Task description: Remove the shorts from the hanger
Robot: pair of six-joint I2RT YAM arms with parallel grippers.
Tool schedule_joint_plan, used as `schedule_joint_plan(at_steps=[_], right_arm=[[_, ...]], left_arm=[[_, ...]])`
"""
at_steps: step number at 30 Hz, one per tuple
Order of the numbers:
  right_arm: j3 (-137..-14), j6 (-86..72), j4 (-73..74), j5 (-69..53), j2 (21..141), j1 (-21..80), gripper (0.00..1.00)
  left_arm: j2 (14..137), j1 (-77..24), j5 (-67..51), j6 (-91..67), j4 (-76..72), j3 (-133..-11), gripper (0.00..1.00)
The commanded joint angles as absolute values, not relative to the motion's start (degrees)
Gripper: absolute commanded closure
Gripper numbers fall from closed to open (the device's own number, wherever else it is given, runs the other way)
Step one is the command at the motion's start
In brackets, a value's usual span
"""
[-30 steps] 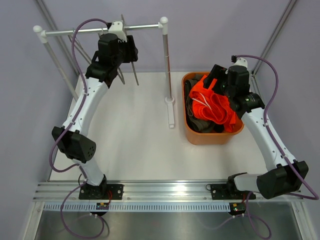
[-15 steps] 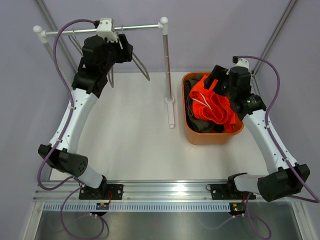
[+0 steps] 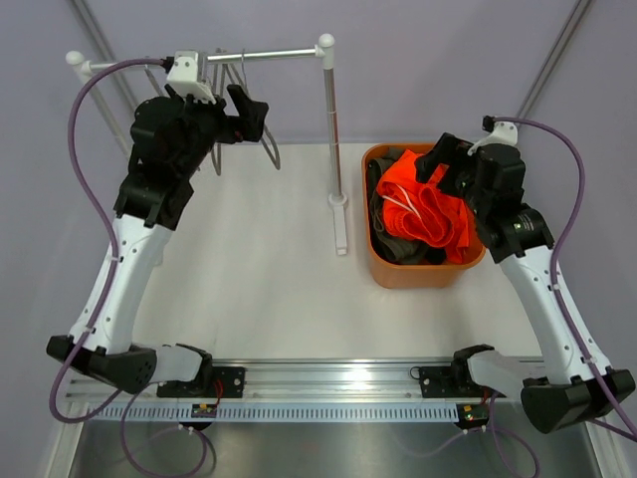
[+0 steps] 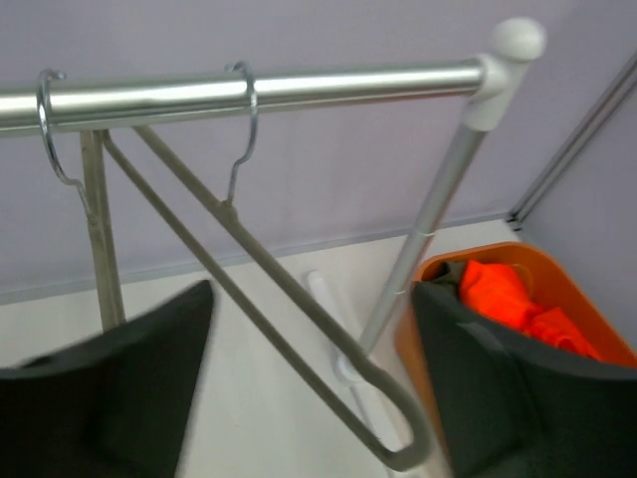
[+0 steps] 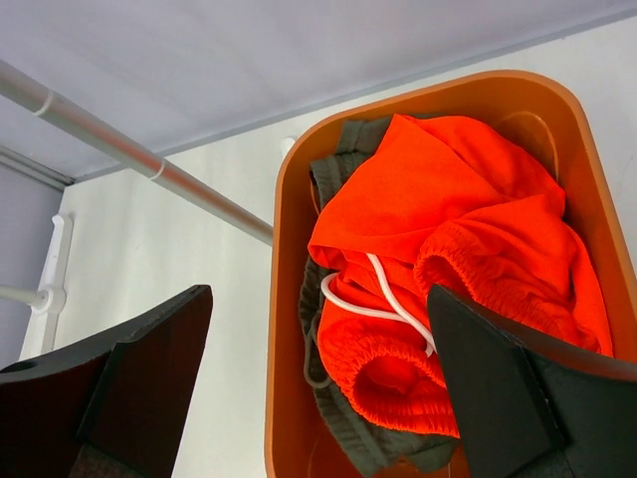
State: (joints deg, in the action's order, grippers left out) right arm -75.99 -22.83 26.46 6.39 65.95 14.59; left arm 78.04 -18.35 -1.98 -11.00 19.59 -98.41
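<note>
Top view: the left gripper (image 3: 249,108), jaws apart and empty, sat by bare hangers (image 3: 267,149) on the rail (image 3: 279,53); the right gripper (image 3: 440,161), also apart, hung over the bin (image 3: 418,276) holding the orange shorts (image 3: 423,209). Left wrist: neither hanger carried cloth. Right wrist: olive shorts (image 5: 338,438) lay beneath the orange pair, so the left arm should probably back off clear of the hooks.

White arms (image 3: 127,269) carry black joints (image 3: 159,164), purple cables (image 3: 71,124).
</note>
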Motion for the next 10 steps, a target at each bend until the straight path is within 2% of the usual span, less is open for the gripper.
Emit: schedule_joint_plan(at_steps=[1,7,10], right_arm=[[-74.45,-21.62,26.11,5.54,60.67,14.85,0.01],[-74.18,-22.4,28.38,5.62,55.38,14.85,0.0],[-74.0,-22.68,29.0,6.67,53.19,14.85,0.01]], left_arm=[[71.56,-20.65,-6.24,-13.36,18.01,-96.08,0.01],[60.48,-21.27,-5.89,-15.82,16.52,-82.64,0.01],[57.67,-21.36,-8.51,-16.44,17.92,-80.25,0.01]])
